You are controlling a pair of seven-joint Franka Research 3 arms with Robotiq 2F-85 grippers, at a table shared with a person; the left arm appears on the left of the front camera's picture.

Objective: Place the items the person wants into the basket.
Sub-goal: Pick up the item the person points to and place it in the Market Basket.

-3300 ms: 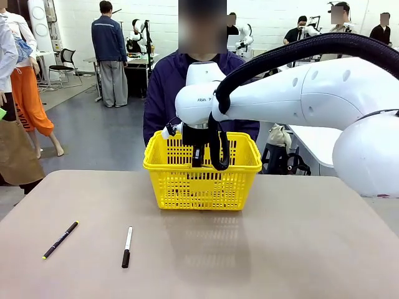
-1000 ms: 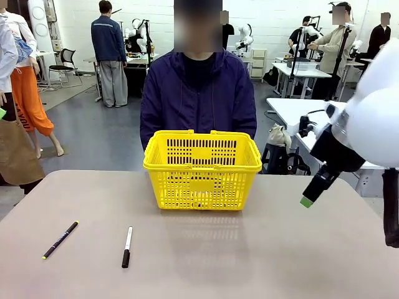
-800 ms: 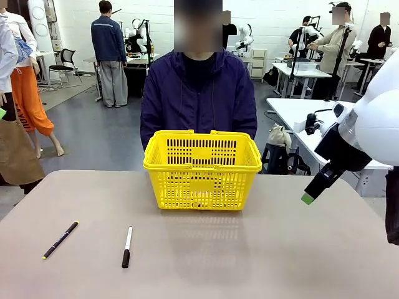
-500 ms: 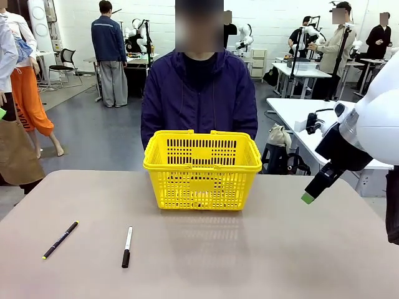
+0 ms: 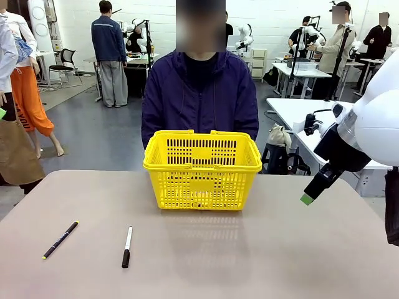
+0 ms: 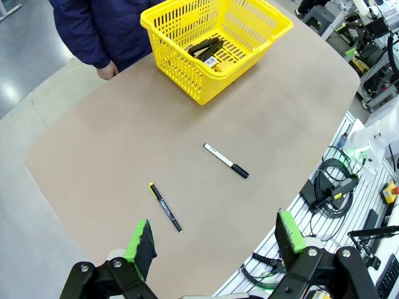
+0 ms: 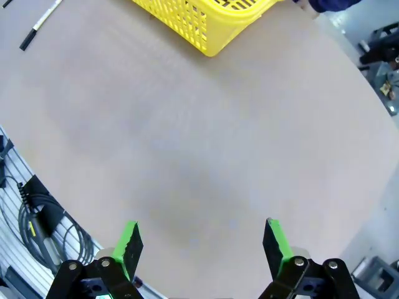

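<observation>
The yellow basket (image 5: 202, 168) stands at the far middle of the table, in front of the person in the navy jacket (image 5: 199, 93). In the left wrist view, dark and yellow items (image 6: 209, 48) lie on the floor of the basket (image 6: 187, 75); I cannot tell them apart. My right gripper (image 5: 307, 199) hangs above the table's right side, well clear of the basket. It is open and empty (image 7: 201, 246), with the basket's corner (image 7: 199, 22) far ahead. My left gripper (image 6: 215, 240) is open, high over the near table edge.
A thin black pen with a yellow tip (image 5: 60, 240) (image 6: 165, 207) and a white marker with a black cap (image 5: 126, 246) (image 6: 225, 161) lie on the near left of the table. Cables (image 6: 330, 190) hang beyond the table edge. The person's hand (image 6: 107, 70) rests near the far edge.
My right arm, which hung over the basket 3.3 s ago, has drawn back to the right side. Over the last second it has barely moved.
</observation>
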